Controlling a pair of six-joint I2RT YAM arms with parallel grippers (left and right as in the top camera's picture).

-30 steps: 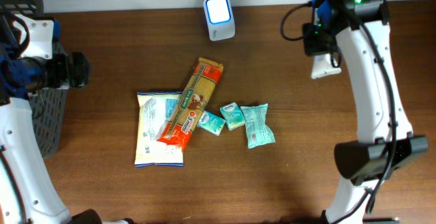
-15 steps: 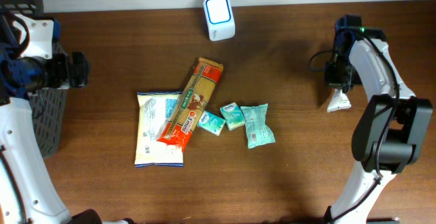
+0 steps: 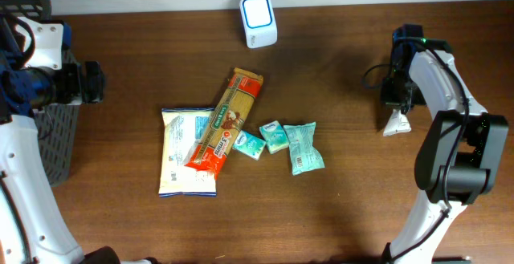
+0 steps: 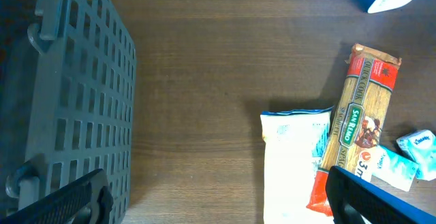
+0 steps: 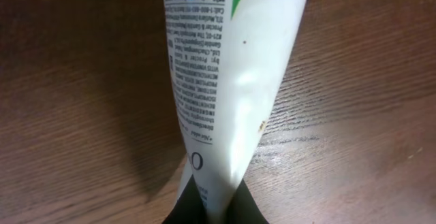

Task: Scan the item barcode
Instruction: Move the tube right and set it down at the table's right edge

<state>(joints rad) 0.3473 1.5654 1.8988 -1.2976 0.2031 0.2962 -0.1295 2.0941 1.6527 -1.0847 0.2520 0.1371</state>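
Observation:
The item is a white tube [image 5: 231,67] with fine print and a green patch. It points down at the wood, and my right gripper [image 5: 212,207] is shut on its flat crimped end. From overhead the tube [image 3: 395,123] hangs below that gripper [image 3: 399,106] at the table's right side. No barcode shows in these views. The white scanner [image 3: 259,10] with its lit blue face stands at the back centre, well left of the tube. My left gripper [image 3: 95,82] is open at the far left, its fingers [image 4: 61,203] spread wide over bare wood.
A dark mesh basket [image 3: 48,136] stands at the left edge. In the middle lie a pasta pack [image 3: 226,123], a white bag [image 3: 183,153] and three teal packets [image 3: 274,137]. The pasta pack [image 4: 357,108] and the basket [image 4: 68,101] also show in the left wrist view.
My right arm swung from the back right toward the front and down, carrying the tube nearer the tabletop, and is still moving. The left arm has not moved.

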